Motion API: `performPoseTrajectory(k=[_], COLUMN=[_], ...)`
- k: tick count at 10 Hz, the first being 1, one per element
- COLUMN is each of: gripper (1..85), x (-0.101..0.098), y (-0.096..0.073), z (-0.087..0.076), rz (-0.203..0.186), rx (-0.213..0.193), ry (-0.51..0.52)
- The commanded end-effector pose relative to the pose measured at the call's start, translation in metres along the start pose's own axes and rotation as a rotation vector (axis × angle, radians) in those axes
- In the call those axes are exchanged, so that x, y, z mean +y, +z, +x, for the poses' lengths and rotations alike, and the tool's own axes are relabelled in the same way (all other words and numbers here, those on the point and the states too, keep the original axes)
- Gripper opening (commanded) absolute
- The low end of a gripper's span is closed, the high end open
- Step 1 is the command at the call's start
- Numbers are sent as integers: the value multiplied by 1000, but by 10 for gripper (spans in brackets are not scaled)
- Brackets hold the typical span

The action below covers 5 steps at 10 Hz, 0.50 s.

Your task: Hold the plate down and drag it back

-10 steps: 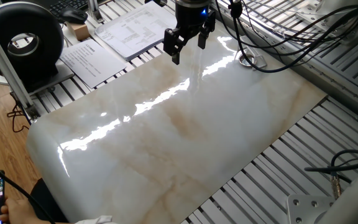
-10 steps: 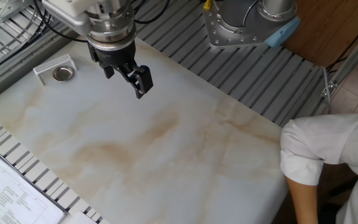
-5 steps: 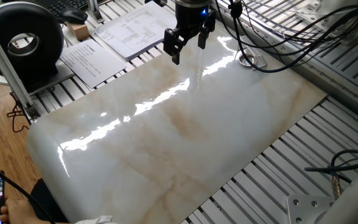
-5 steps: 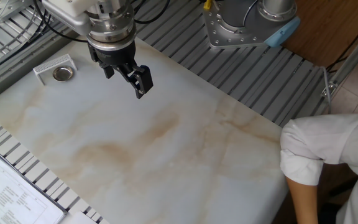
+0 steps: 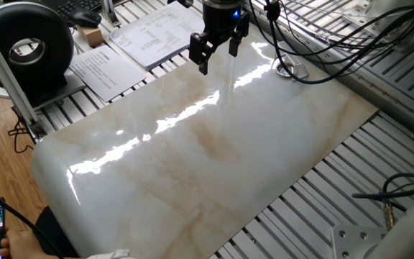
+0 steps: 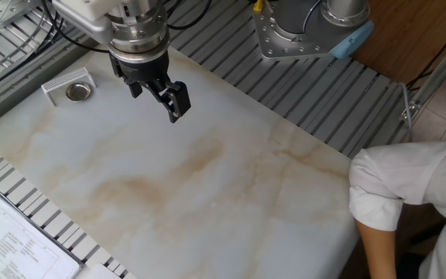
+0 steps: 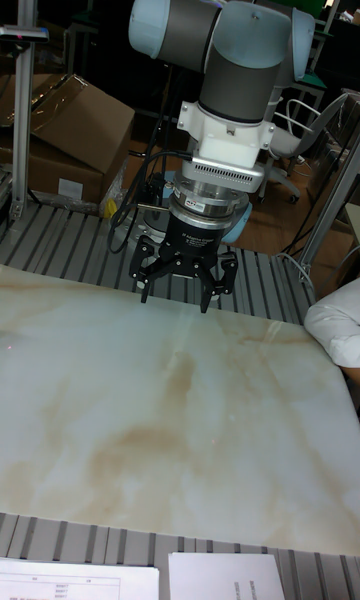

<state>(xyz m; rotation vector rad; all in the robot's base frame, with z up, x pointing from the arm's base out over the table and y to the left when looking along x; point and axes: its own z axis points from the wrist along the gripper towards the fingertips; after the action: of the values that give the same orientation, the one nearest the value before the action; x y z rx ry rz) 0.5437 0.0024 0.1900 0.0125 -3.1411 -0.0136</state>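
The plate (image 6: pixel 77 91) is a tiny shiny silver disc lying beside a small white rack (image 6: pixel 56 85) at a far corner of the marble slab (image 6: pixel 207 186). In the one fixed view the plate (image 5: pixel 291 70) lies under hanging cables. My gripper (image 6: pixel 156 106) hovers open and empty above the slab, a short way from the plate and not touching it. It also shows from the other side (image 5: pixel 218 59) and head-on in the tall view (image 7: pixel 180 298), where the plate is out of view.
Printed papers (image 5: pixel 149 36) and a black round device (image 5: pixel 27 50) lie beyond one slab edge. Cables (image 5: pixel 322 43) hang near the plate. A person's white-sleeved arm (image 6: pixel 401 194) is at the slab's corner. The robot base (image 6: pixel 308 31) stands on the slatted table.
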Motion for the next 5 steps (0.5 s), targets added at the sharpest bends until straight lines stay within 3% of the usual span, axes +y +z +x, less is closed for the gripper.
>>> performPoseTrajectory(k=[1,2,4,5], gripper=[840,13,13,13], x=[31,26,10,9], y=[-2,-1,0,0], z=[-3,-1,0,0], rz=[-112,-92,-31,-25], rx=[-9,-4,0,2], ry=[52,47,59,58])
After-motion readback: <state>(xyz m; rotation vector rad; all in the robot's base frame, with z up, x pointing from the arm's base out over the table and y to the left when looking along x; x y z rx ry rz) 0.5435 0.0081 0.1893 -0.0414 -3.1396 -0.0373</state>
